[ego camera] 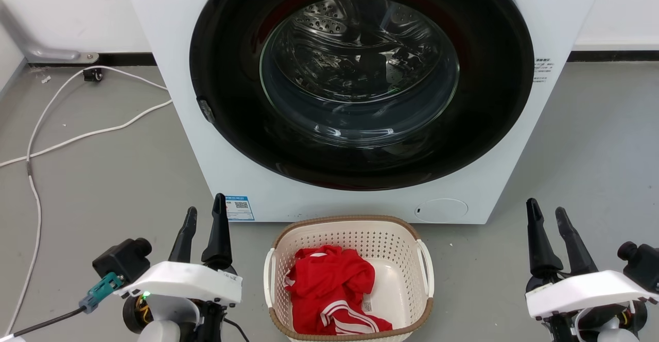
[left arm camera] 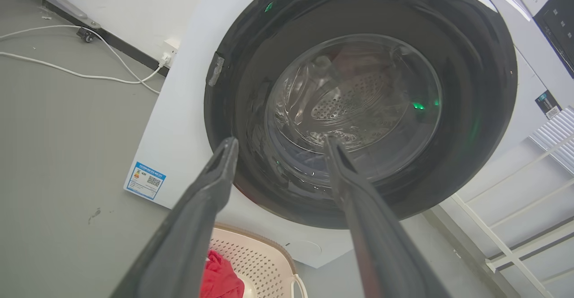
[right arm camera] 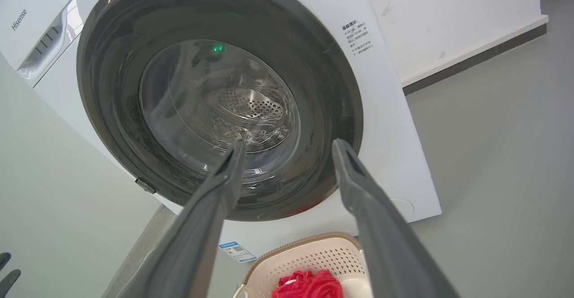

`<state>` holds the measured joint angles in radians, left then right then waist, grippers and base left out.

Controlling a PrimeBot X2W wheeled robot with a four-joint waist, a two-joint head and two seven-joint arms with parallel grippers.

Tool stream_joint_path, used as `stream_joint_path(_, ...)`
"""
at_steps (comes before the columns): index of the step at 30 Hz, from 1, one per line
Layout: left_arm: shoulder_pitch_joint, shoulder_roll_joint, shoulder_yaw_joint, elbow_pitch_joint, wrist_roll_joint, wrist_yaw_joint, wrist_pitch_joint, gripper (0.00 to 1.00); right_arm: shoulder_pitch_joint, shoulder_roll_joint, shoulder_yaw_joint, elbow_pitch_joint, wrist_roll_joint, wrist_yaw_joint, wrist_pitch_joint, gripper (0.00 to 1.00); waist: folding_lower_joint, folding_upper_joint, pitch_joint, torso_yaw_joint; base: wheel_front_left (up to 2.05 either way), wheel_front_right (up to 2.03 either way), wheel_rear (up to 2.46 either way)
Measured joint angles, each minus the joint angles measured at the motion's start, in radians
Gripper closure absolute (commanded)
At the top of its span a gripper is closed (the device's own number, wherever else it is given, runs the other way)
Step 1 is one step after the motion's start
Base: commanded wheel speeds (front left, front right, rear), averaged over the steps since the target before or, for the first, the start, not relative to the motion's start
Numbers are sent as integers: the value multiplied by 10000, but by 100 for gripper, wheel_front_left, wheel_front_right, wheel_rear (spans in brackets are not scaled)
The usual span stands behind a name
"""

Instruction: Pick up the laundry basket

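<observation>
The laundry basket (ego camera: 406, 264), cream-white and perforated with a brown woven-look rim, sits on the grey floor just in front of the washing machine. A red garment with white stripes (ego camera: 332, 288) lies inside it. White handles stand on its left and right sides. My left gripper (ego camera: 206, 209) hovers open to the basket's left, and my right gripper (ego camera: 547, 210) hovers open to its right; both are apart from it with nothing between their fingers. The left wrist view catches the basket (left arm camera: 264, 262) low between the fingers, and the right wrist view has the basket (right arm camera: 314, 255) at its bottom edge.
A white front-loading washing machine (ego camera: 195, 100) with a shut dark round door (ego camera: 360, 79) stands right behind the basket. White cables (ego camera: 87, 135) trail over the floor at the left. A white rack (left arm camera: 529, 199) stands beside the machine. Open grey floor lies on both sides of the basket.
</observation>
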<state>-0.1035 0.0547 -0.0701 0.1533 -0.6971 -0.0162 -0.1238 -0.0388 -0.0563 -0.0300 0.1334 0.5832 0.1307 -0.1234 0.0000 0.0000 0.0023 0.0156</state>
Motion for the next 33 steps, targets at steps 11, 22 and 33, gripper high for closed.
stream_joint_path(11,-97,-10,-148,169,1369,105,-295,0,26,12,15,-12,-1340,0,-173,0,0,0,-6,23,0,0,0)
stream_joint_path(22,-204,-19,-328,355,2581,297,-548,0,62,19,-2,13,-2529,0,-245,0,0,0,-9,67,0,0,0)
stream_joint_path(33,-269,-23,-447,479,3603,462,-769,0,145,27,12,-61,-3584,0,-263,0,0,0,21,102,0,0,0)
